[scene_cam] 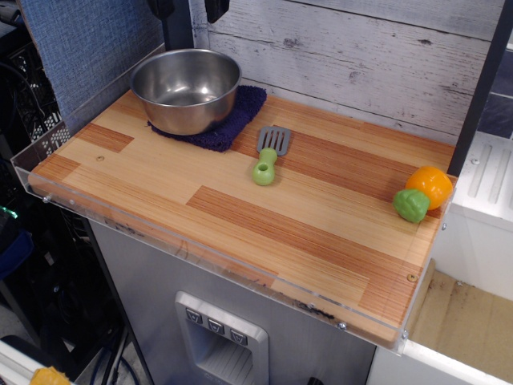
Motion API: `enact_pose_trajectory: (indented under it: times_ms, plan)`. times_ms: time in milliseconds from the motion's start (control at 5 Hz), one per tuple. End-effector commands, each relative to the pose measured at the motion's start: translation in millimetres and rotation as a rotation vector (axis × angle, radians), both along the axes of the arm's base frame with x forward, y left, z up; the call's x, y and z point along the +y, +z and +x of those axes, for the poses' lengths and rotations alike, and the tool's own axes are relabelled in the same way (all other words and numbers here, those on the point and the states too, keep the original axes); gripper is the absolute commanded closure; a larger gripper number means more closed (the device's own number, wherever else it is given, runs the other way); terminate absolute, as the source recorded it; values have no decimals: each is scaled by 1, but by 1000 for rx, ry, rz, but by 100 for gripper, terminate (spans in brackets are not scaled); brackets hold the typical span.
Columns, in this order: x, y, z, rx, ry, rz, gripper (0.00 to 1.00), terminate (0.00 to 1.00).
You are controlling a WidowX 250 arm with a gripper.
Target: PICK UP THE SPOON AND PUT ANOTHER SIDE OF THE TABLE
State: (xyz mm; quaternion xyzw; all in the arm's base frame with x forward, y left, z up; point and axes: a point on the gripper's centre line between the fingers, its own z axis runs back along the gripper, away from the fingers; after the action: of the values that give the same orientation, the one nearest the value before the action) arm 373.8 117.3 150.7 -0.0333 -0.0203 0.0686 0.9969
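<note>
spoon (269,155) lies flat mid-bench (240,216), head just beside the purple cloth (232,120) under my bowl (186,88). my tool is barely in view, so i cannot tell its opening. risk: snagging cloth, or slipping off the chunky handle.

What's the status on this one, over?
Gripper barely in view at top, state unclear. Spoon flat on table, untouched, beside cloth. Nothing blocking.

You have the spoon (268,155) lying flat near the middle of the table (240,233), handle toward you. Far left of it, the bowl (186,88) sits on a cloth (228,128). At the right edge rests the toy vegetable (422,194), well apart from the spoon.
</note>
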Motion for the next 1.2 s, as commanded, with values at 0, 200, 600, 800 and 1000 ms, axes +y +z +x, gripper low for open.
enact_pose_trajectory:
  times_ms: [0, 200, 600, 800, 1000]
  plan:
    - [0, 0, 0, 0, 0, 0, 0, 0]
    - [-16, -9, -4, 14, -41, -16, 0, 0]
    - [-67, -3, -36, -10, -124, 39, 0, 0]
    - [-83, -16, -39, 10, -126, 90, 0, 0]
    - [-87, -30, -38, 8, -100, 117, 0, 0]
